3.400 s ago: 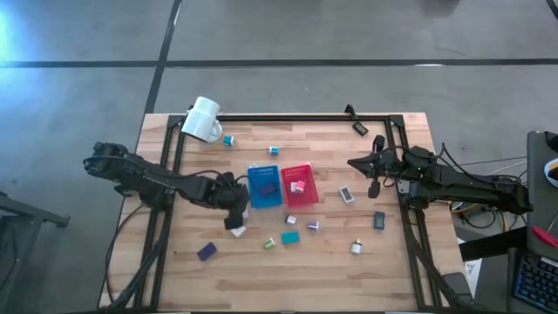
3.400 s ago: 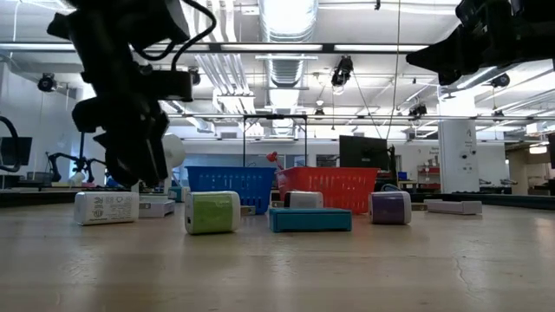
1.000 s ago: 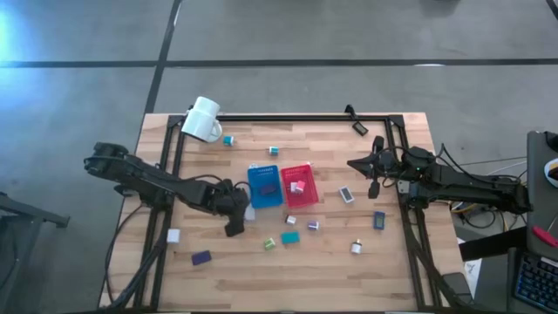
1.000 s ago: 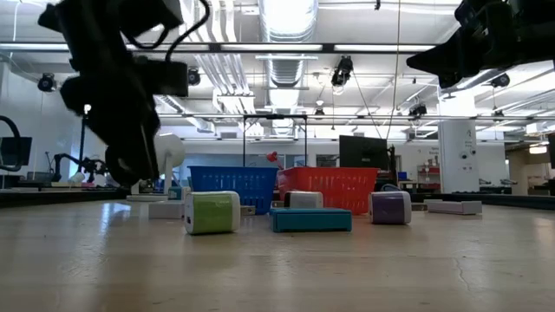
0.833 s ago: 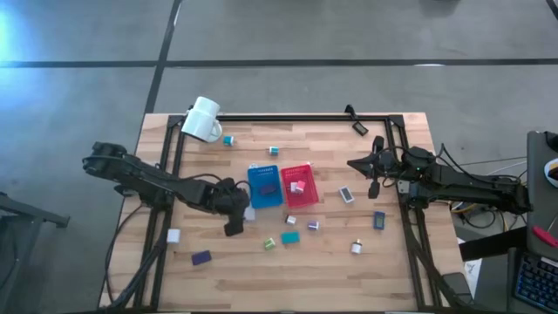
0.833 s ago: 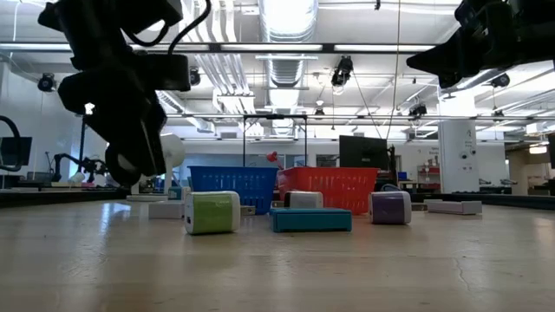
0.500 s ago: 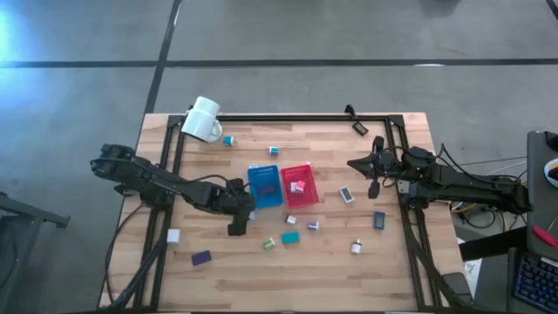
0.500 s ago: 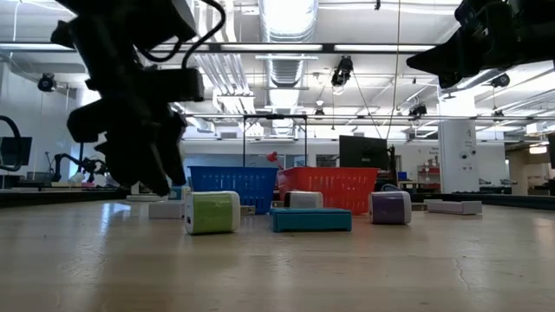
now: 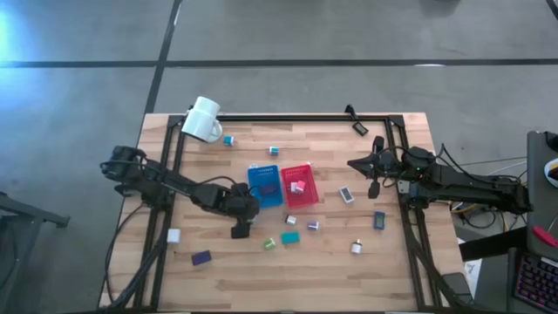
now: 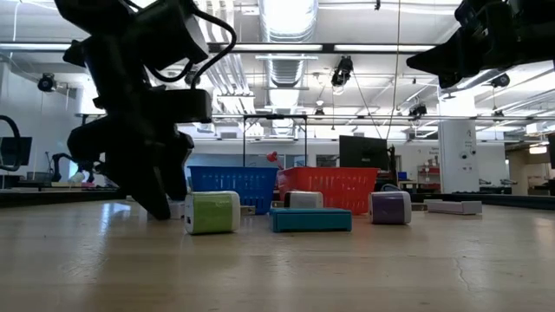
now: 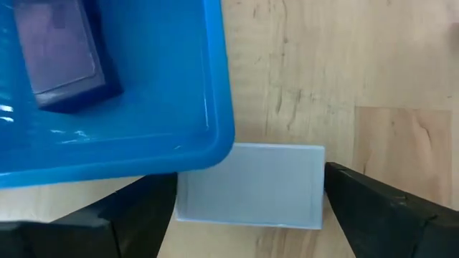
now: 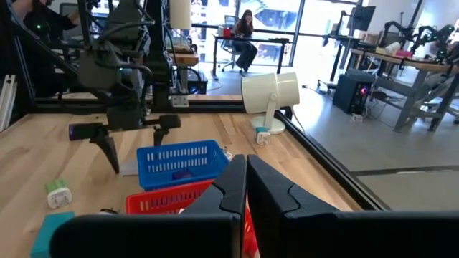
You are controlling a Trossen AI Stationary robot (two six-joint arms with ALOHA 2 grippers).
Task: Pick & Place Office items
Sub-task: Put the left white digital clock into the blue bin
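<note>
Two fingers of my left pincer (image 11: 251, 215) stood open astride a flat pale-blue rectangular block (image 11: 249, 186) touching the blue plastic tray (image 11: 143, 143) on the worktop; closing crooked risked shoving the tray.

One blue tray (image 9: 264, 185), one red tray (image 9: 298, 186), one white mug (image 9: 202, 119), two arms.

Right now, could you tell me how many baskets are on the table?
2: a blue basket near the table's middle, with the left tool just beside it, and a red basket directly alongside. None appears hidden.
</note>
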